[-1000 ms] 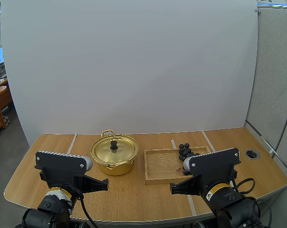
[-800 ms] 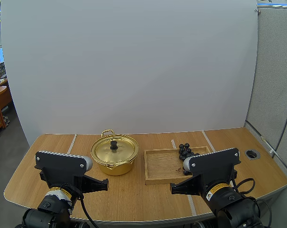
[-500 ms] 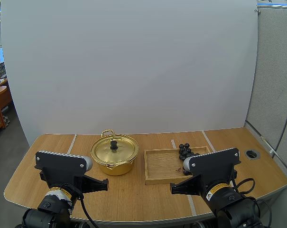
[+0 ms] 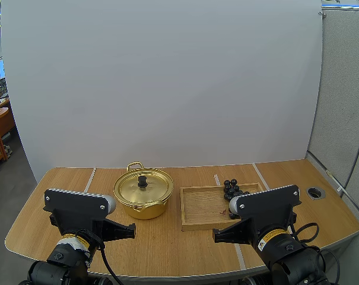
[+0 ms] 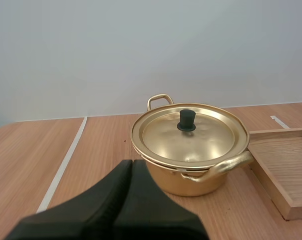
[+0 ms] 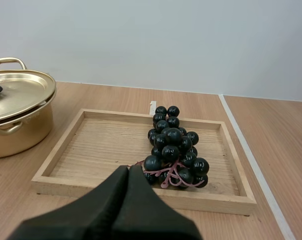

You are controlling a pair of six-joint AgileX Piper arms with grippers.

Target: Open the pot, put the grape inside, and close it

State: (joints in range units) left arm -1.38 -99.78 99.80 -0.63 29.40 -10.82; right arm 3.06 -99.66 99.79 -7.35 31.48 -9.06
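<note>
My left gripper [image 5: 132,163] hangs low over the table [image 4: 167,246], its fingers lying together as one dark wedge with nothing between them, aimed at the gold pot [image 4: 145,210] just ahead. The pot stands on the table's left half, its lid [image 4: 132,189] seated and the black knob [image 4: 142,180] upright in the middle. Near its right, not touching, lies the wooden tray [image 4: 200,209], with the bunch of grapes [image 4: 231,189] toward its right side. My right gripper [image 6: 129,169] is likewise closed on nothing, pointing at the grapes from the tray's near edge.
</note>
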